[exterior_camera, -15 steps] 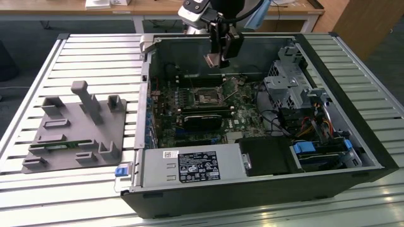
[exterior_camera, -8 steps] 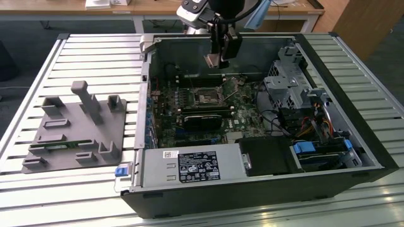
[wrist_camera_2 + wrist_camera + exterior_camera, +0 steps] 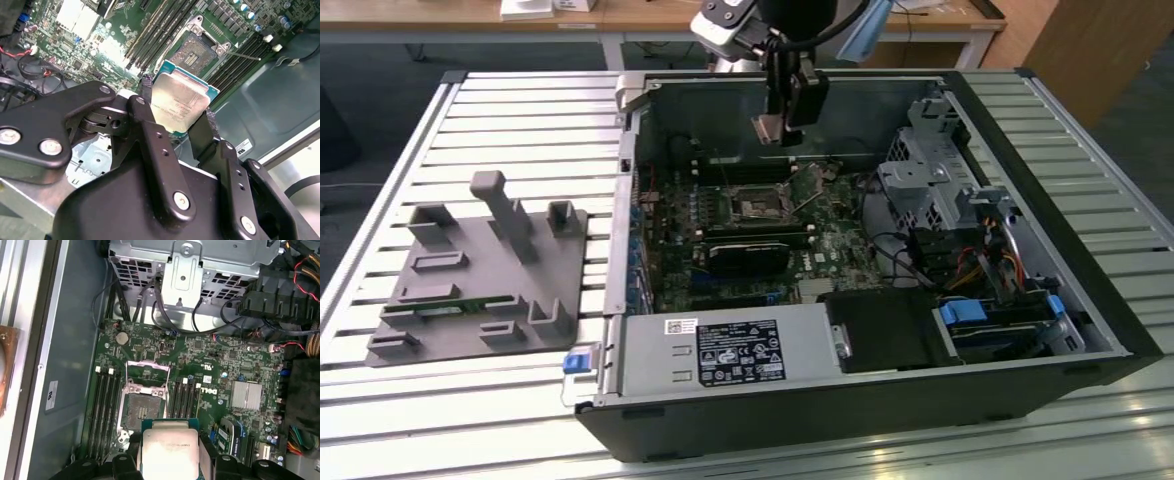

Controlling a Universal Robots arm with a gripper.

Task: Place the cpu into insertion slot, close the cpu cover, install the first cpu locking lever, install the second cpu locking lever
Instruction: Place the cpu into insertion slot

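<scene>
My gripper (image 3: 781, 126) hangs above the back of the open computer case, shut on the cpu (image 3: 770, 130). The cpu (image 3: 180, 102) is a pale metallic square on a green edge, clamped between two black fingers (image 3: 206, 129); it also lies flat in the first wrist view (image 3: 170, 450). The insertion slot (image 3: 758, 205) is below and in front of it on the green board, uncovered, with its dark contact field bare (image 3: 141, 411) (image 3: 197, 50). The cpu cover (image 3: 148, 371) stands swung up at the slot's right side. A thin metal locking lever (image 3: 241, 53) sticks out beside the slot.
A black rectangular module (image 3: 754, 255) lies just in front of the slot. A metal drive cage (image 3: 927, 180) and cables stand toward the exterior view's right, and a labelled power supply (image 3: 720, 355) is at the case front. A grey fixture (image 3: 474, 270) rests on the slatted table.
</scene>
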